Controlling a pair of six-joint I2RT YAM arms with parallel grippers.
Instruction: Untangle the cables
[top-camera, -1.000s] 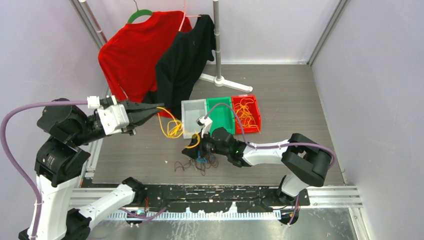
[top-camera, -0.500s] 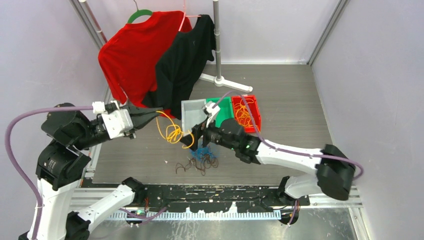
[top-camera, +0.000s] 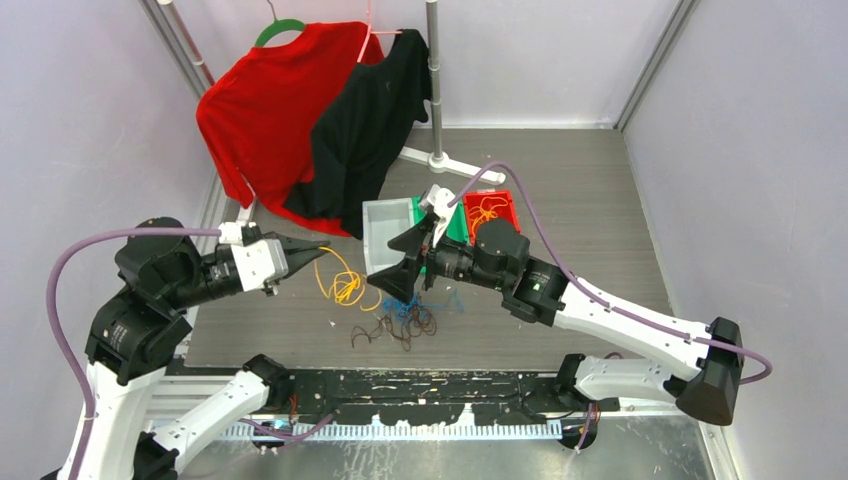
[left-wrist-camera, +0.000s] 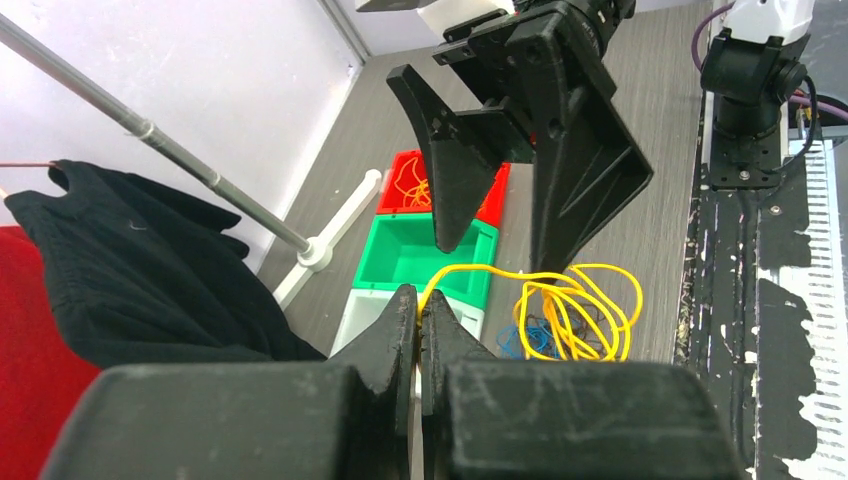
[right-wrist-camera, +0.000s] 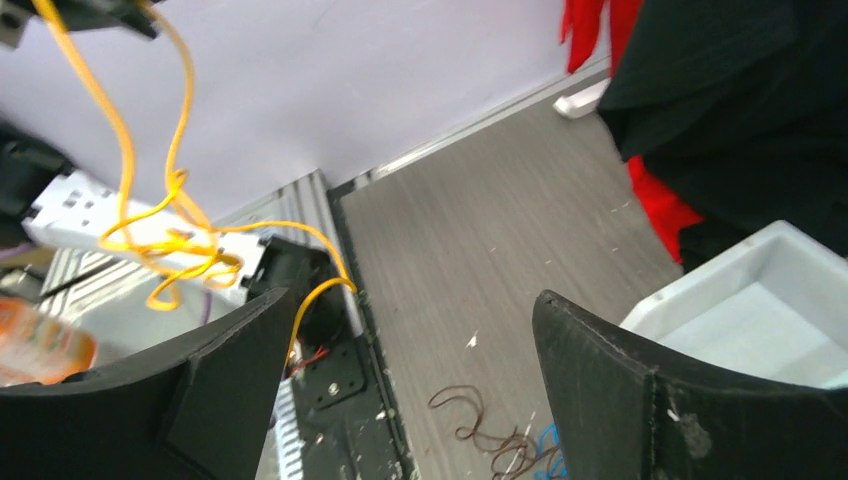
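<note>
**Left gripper (top-camera: 318, 247) clamped on yellow cable (top-camera: 345, 285); right gripper (top-camera: 397, 262) spread wide, empty**

One end is pinched in the closed left jaws. The looped bunch is hung above the table (top-camera: 560, 200) below the left gripper, its long axis almost straight down. It is judged largely freed. Blue cable (top-camera: 404, 309) and dark brown cable (top-camera: 398, 330) are left heaped together on the table beneath, to be separated.

A yellow cable (top-camera: 345, 285), a blue cable (left-wrist-camera: 535, 340) and a dark brown cable (top-camera: 393, 330) share the frame with a pale grey bin (top-camera: 378, 236), a green bin (left-wrist-camera: 400, 262), a red bin (left-wrist-camera: 392, 200), a red shirt (top-camera: 262, 110), a black shirt (top-camera: 368, 125) and a grey wood-grain table (top-camera: 580, 200).
</note>
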